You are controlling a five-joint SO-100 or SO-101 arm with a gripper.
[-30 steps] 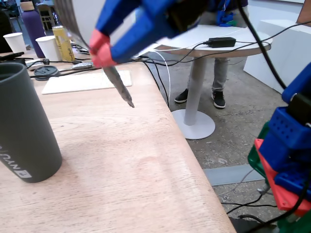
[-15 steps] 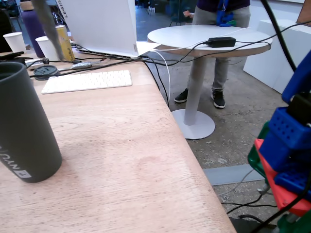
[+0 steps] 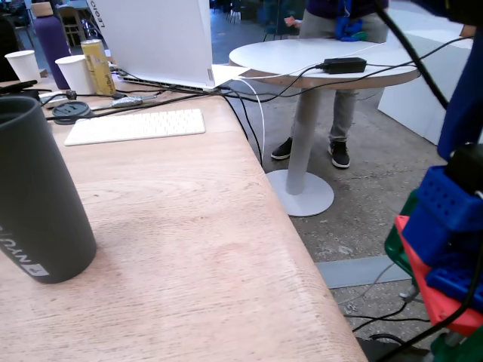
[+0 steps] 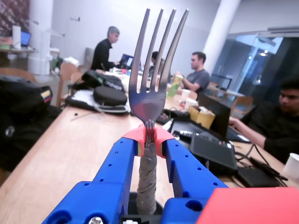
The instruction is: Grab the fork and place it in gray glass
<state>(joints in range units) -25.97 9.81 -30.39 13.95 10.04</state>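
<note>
Fork (image 4: pixel 152 88) and gripper (image 4: pixel 149 140) filled the wrist view: the two blue fingers, tipped with red pads (image 4: pixel 134 139), were clamped on the neck just below the bowl of the tines, and the foil-wrapped handle ran down between them toward the camera. The tines stood upright and pointed away from the wrist, well clear of the table. In the fixed view the glass (image 3: pixel 34 192) stood upright on the wooden table (image 3: pixel 204 249) at the left edge of the picture, while the blue and red arm (image 3: pixel 445 241) sat at the far right, past the table's corner, so the two were well apart. The fork itself could not be made out in that view. The step in hand looked like the carry to the glass, with the grasp done and the drop not yet begun. To do it well, the arm would need to travel across with the fork kept high enough to pass over the tall rim, then turn the wrist so one end pointed down into the mouth. The grip was on a narrow metal neck, so a quick swing could let the fork pivot between the pads; a slow, steady move seemed safer. Release should wait until the lower end was inside the rim, since a knock could tip the tall glass.
</note>
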